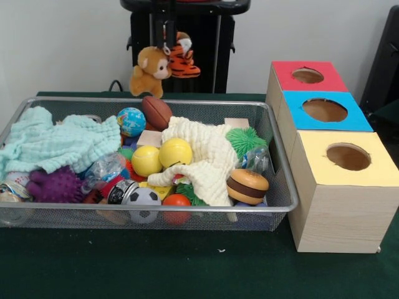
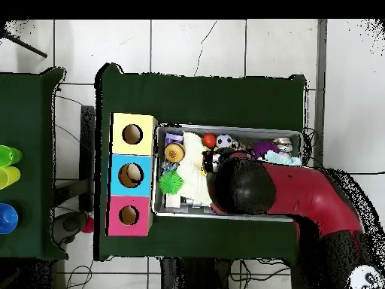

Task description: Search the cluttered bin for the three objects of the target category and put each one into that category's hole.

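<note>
Green table [image 1: 187, 274], front-only: claw [image 1: 167, 38] gripping plush animals [image 1: 163, 65]

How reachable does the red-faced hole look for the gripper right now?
Probably reachable. The gripper hangs above the far rim of the bin, shut on the tiger plush, with the monkey plush dangling alongside. The red hole faces up, uncovered, with nothing standing between.

clear air btwn basket [image 1: 274, 134] far rim & red hole [image 1: 308, 75]; clutter fills basket inside.
</note>
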